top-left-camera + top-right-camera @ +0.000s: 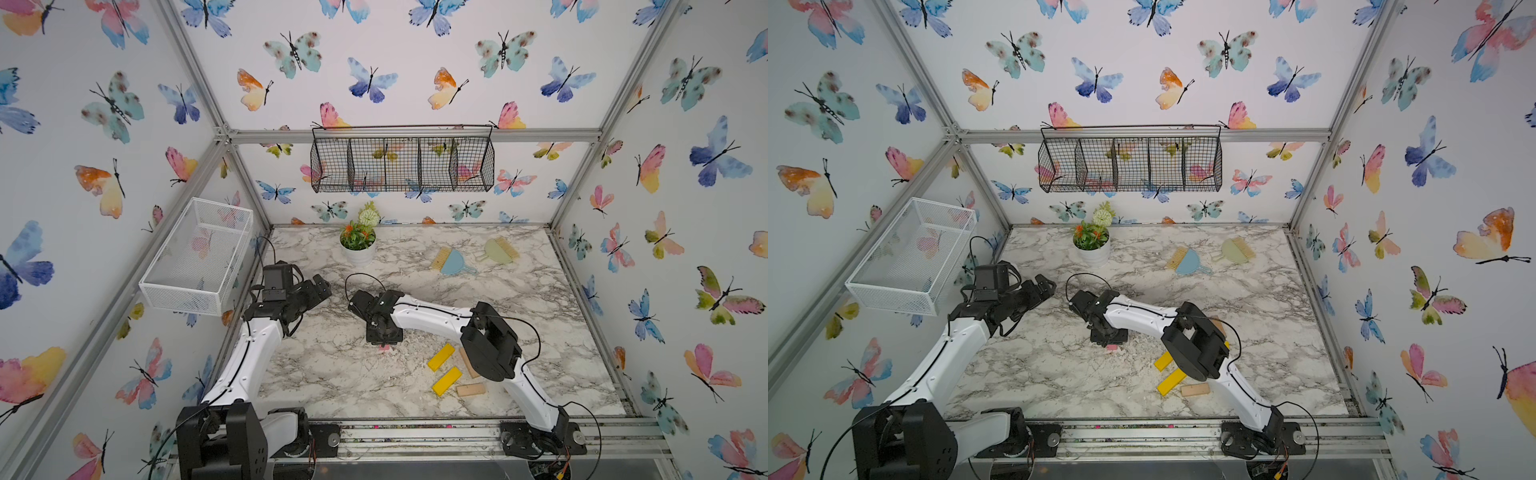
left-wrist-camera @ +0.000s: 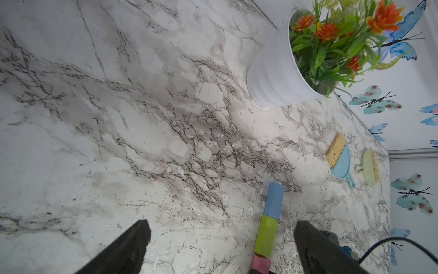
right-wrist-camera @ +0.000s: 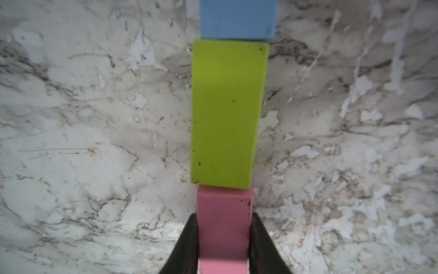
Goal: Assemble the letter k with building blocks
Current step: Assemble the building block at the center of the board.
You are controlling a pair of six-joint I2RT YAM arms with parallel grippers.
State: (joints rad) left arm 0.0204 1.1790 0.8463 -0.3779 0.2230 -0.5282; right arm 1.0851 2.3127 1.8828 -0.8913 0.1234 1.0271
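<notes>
Clamping the flat pink rectangular block (image 3: 224,204) at six o'clock of the flat green bar (image 3: 225,113), the right gripper (image 3: 224,217) seemingly lengthens K's spine; left gripper (image 2: 222,224) gapes idle.

Three yellow bars show toward the bench's (image 1: 332,374) front right corner: the farther yellow bar (image 1: 441,356), the nearer yellow bar (image 1: 446,381) and a third yellow bar showing only a sliver. Tan bars number three: a clear tan bar (image 1: 471,390), a half-covered tan bar (image 1: 468,365) and a third tan bar (image 1: 1220,326) showing only a corner. One light blue bar (image 2: 275,200), one green bar (image 2: 266,234), one pink bar (image 2: 260,262). Two mini dustpans lie near the back edge: blue dustpan (image 1: 455,262), green dustpan (image 1: 496,251). One potted plant (image 1: 358,249). Two baskets: white basket (image 1: 178,293), black basket (image 1: 403,164).
</notes>
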